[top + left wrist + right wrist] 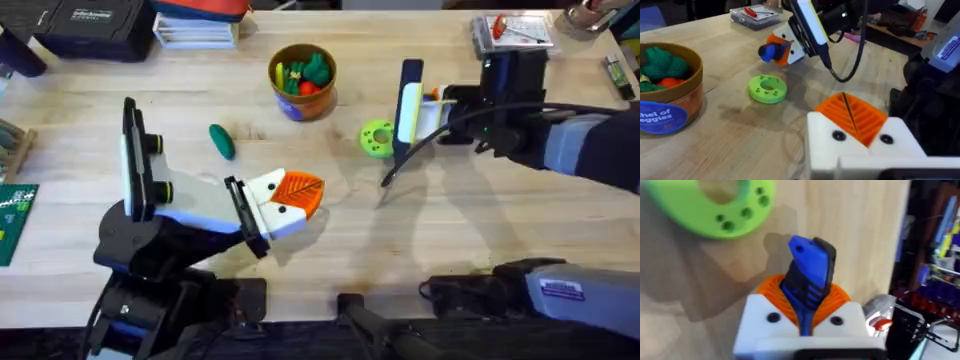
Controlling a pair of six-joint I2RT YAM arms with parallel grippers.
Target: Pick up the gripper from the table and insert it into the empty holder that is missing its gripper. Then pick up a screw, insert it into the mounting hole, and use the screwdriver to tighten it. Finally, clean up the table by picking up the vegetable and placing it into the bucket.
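Note:
My left gripper [300, 190] [850, 112] is shut, low over the table's middle. Each of its white holder mounts [860, 145] carries an orange ribbed gripper pad [867, 117]. Beyond the green disc, my right gripper [432, 98] [782, 50] [802, 297] is shut on the blue screwdriver [769, 52] [807, 270], a little above the wood. The dark-green vegetable [221, 140] lies on the table, left of the bucket [302, 100] [670, 117]. The bucket has an orange-brown rim and toy foods inside. The screw is out of view.
A green ring-shaped disc [377, 137] [767, 88] [715, 205] with small holes lies beside the right gripper. A clear parts box [510, 30] [756, 15] sits at the far right, and a black cable [400, 165] trails from the right arm. Cases and cartons line the far left edge.

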